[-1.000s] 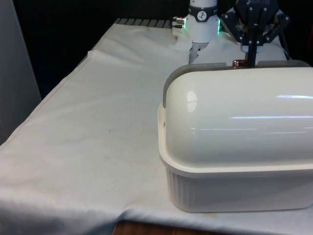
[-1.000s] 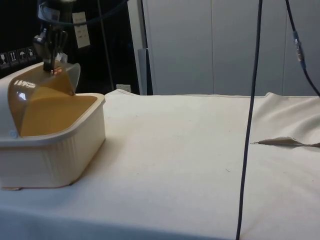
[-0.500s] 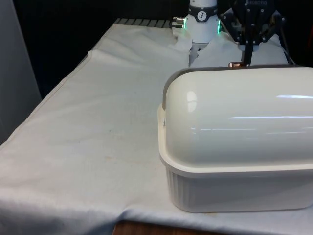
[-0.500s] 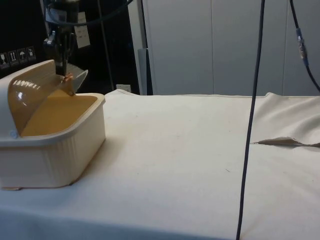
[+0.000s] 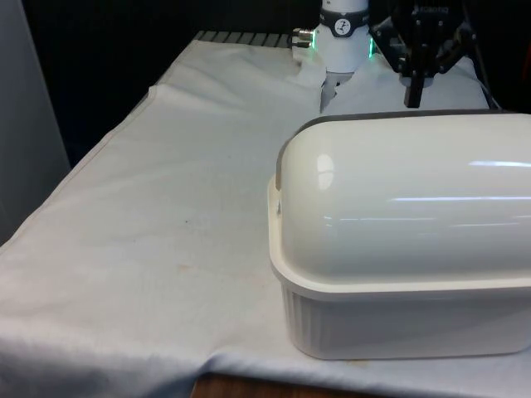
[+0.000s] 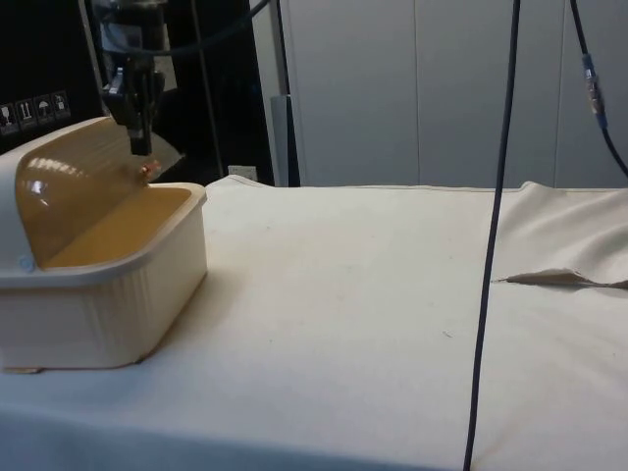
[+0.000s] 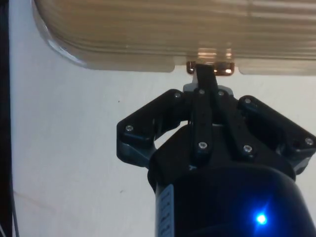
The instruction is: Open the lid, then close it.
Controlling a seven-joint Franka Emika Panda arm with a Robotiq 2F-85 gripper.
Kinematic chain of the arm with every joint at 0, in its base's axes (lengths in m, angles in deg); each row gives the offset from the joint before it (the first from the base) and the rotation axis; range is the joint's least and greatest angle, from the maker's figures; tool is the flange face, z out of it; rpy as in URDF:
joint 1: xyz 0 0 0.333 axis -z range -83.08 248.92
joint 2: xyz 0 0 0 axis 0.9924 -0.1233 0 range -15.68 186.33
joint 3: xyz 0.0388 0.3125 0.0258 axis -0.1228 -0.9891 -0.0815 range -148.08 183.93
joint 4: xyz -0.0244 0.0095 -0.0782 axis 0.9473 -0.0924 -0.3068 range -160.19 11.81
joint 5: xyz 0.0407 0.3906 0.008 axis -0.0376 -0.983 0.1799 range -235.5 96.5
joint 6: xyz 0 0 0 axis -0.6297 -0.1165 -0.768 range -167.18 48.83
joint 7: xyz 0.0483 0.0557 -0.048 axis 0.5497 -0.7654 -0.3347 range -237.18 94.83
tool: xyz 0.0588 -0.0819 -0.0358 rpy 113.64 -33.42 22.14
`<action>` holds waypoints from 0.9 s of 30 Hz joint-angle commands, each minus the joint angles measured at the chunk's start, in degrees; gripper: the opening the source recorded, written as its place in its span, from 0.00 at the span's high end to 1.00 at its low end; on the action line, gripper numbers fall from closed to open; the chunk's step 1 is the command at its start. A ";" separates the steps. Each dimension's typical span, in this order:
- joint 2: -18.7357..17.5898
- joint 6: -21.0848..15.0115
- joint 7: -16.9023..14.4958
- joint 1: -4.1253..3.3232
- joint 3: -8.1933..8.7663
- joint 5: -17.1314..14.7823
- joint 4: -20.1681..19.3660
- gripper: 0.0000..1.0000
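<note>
The table (image 5: 166, 191), under its white cloth, carries a cream bread box (image 5: 398, 307) at the near end, on the front view's right, with its ribbed lower tub (image 6: 98, 304) sitting flat on the cloth. In the side view the box is at the left edge of the table, with a broad stretch of bare cloth to its right.

The rounded lid (image 5: 406, 191) covers most of the box. From the front it reads as a glossy cream dome with a grey edge along its far side; from the side it is a translucent amber curve (image 6: 69, 191) whose free edge hangs above the tub's rim, so the box stands partly open on the side facing the robot. A small copper-coloured knob (image 6: 147, 170) sits on that free edge, and it shows in the wrist view (image 7: 210, 66) at the middle of the lid's border.

The black gripper (image 5: 414, 98) points straight down behind the far edge of the lid. In the side view it hangs (image 6: 140, 147) just above the knob, apart from it. In the wrist view the 2 fingers (image 7: 205, 79) are pressed together with no gap between them, their tip lying right at the knob, and they hold nothing.

A thin dark cable (image 6: 491, 255) hangs down across the side view's right half.
</note>
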 commanded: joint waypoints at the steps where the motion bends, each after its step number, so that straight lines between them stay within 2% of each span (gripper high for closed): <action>1: 0.17 1.15 -0.46 0.11 -0.23 -0.46 0.00 1.00; 8: 0.17 4.64 -0.97 0.17 -0.34 -0.57 0.29 1.00; 9: 0.00 4.18 -0.57 0.00 -0.17 -0.06 0.34 1.00; 10: 0.11 5.56 -1.09 0.17 -0.40 -0.57 0.40 1.00; 16: 0.11 8.19 -1.60 0.17 -0.46 -0.57 0.57 1.00; 17: 0.00 7.28 -1.15 0.00 -0.23 -0.11 0.57 1.00; 19: 0.06 9.51 -1.89 0.17 -0.46 -0.63 0.74 1.00; 27: -0.17 11.92 -2.29 0.11 -0.57 -0.52 0.46 1.00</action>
